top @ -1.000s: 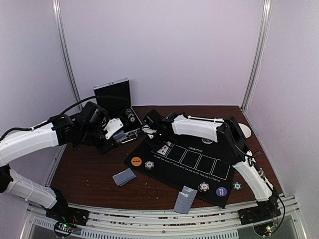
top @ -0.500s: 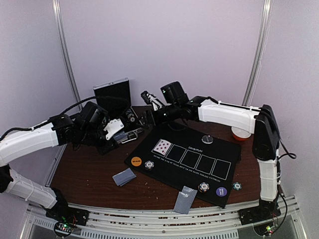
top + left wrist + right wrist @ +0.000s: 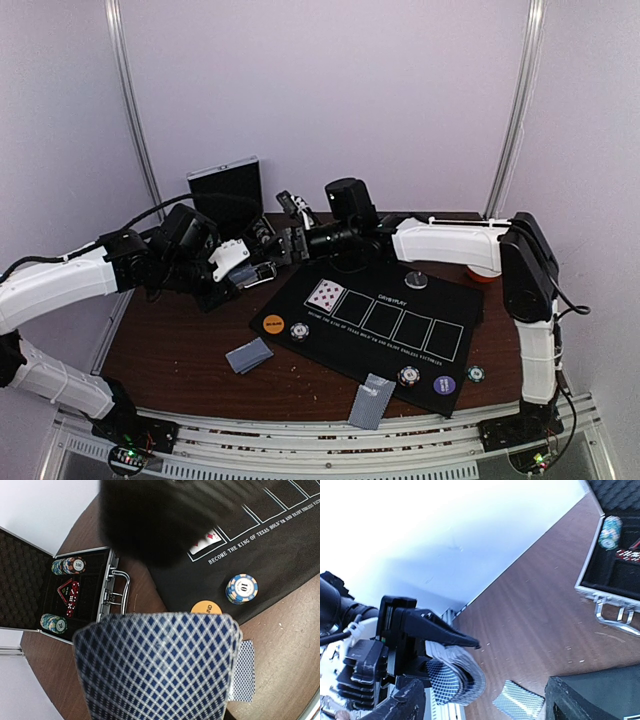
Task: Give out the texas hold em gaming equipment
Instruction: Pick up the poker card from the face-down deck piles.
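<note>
Cards point(image 3: 160, 670) blue-white diamond lattice; mat point(image 3: 442, 296) black, white rectangles; button point(image 3: 273, 324) orange.

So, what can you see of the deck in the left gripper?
The deck is a stack of cards with blue-and-white diamond-lattice backs, white edges and rounded corners. It is pinched in the left gripper between black fingers, bowed so the cards splay a little, with its back toward the wrist camera. It hangs above the wood table, near the mat, and touches nothing but the fingers.
</note>
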`<state>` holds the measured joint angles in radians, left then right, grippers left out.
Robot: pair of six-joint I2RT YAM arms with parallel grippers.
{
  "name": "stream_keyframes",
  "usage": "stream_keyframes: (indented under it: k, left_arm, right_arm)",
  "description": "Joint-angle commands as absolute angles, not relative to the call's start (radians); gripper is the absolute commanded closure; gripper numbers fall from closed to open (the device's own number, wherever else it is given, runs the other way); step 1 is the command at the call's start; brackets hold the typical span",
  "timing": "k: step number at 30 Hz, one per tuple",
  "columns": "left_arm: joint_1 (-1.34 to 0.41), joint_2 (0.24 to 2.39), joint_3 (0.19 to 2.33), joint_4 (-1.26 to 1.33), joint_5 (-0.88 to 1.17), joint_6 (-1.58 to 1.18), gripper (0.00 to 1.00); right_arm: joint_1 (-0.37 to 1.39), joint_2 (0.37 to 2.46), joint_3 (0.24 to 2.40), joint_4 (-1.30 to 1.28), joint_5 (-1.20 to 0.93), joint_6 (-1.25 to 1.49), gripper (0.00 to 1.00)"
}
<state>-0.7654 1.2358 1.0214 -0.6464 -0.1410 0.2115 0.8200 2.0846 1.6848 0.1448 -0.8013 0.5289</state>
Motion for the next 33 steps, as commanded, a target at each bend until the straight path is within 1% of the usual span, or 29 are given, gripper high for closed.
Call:
stream_keyframes:
  k: [1, 7, 15, 20, 22, 28, 31, 33]
  left_arm:
    - [-0.760, 1.220, 1.054, -0.592, -0.124, 0.225, 0.60]
    - [-0.759, 1.217, 1.054, -0.585, -0.102, 0.225, 0.61]
    - [-0.760, 1.209, 1.043, -0.567, -0.094, 0.233, 0.61]
    - [-0.759, 1.196, 1.039, -0.560, -0.104, 0.231, 0.61]
    - [-0.759, 1.191, 1.032, -0.559, -0.108, 0.231, 0.63]
    - [-0.759, 1.186, 1.022, -0.558, -0.116, 0.232, 0.63]
    - [-0.760, 1.186, 1.020, -0.560, -0.118, 0.231, 0.63]
    - [-0.759, 1.187, 1.019, -0.559, -0.120, 0.232, 0.63]
  right_arm:
    - [0.838, 2.115, 1.736, 0.188, -0.868, 0.545, 0.15]
    - [0.848, 2.158, 1.771, 0.153, -0.844, 0.537, 0.16]
    - [0.877, 2.237, 1.874, 0.079, -0.849, 0.517, 0.21]
    - [0.879, 2.233, 1.874, 0.036, -0.846, 0.485, 0.25]
    - [0.878, 2.221, 1.874, 0.003, -0.828, 0.449, 0.28]
    - [0.860, 2.181, 1.844, -0.047, -0.769, 0.411, 0.44]
    - [0.854, 2.168, 1.838, -0.080, -0.748, 0.391, 0.50]
    - [0.853, 2.162, 1.841, -0.107, -0.732, 0.372, 0.51]
